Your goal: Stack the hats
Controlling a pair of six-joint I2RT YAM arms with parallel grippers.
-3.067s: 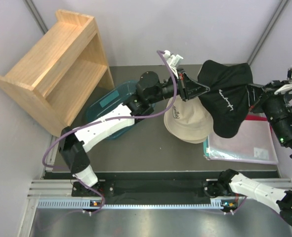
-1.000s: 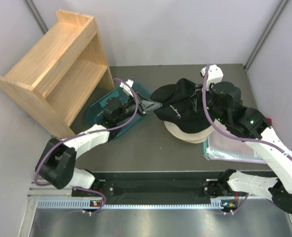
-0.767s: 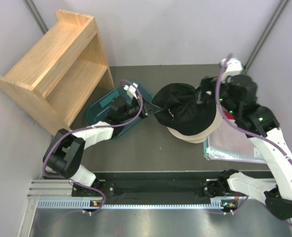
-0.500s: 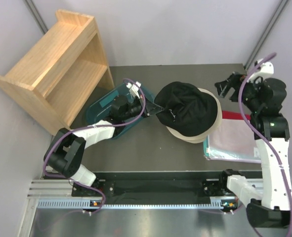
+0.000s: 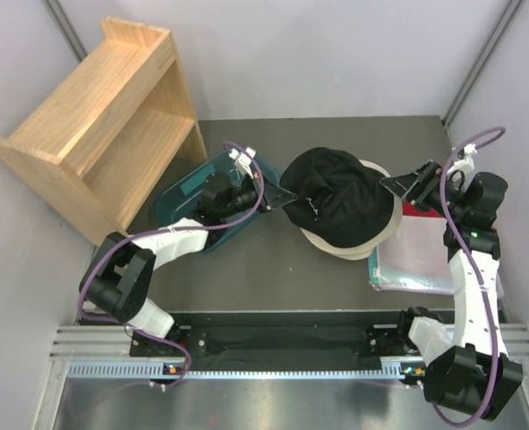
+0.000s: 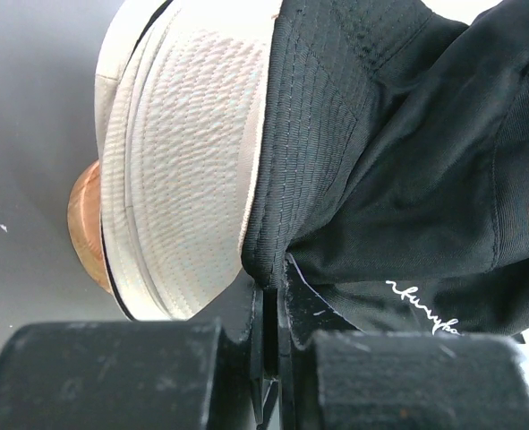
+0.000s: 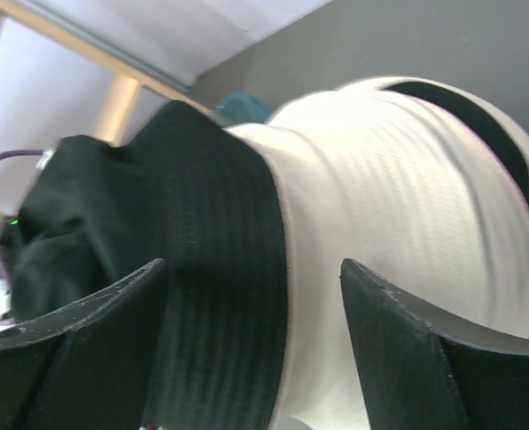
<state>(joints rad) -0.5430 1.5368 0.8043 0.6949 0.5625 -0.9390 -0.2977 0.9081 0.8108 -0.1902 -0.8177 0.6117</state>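
My left hand (image 5: 280, 194) pinches the brim of the black hat (image 5: 336, 193); my right hand (image 5: 398, 185) is released beside it.

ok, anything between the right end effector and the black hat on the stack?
Nothing visible. The right end effector is open just right of the black hat; its wrist view shows that hat and the cream hats under it directly ahead. The left end effector is shut on the black hat's brim on the left side.

blk hat (image 5: 336, 193) w/ white script on cream hats (image 5: 340, 248), teal tub (image 5: 179, 193), tan shelf (image 5: 112, 98).
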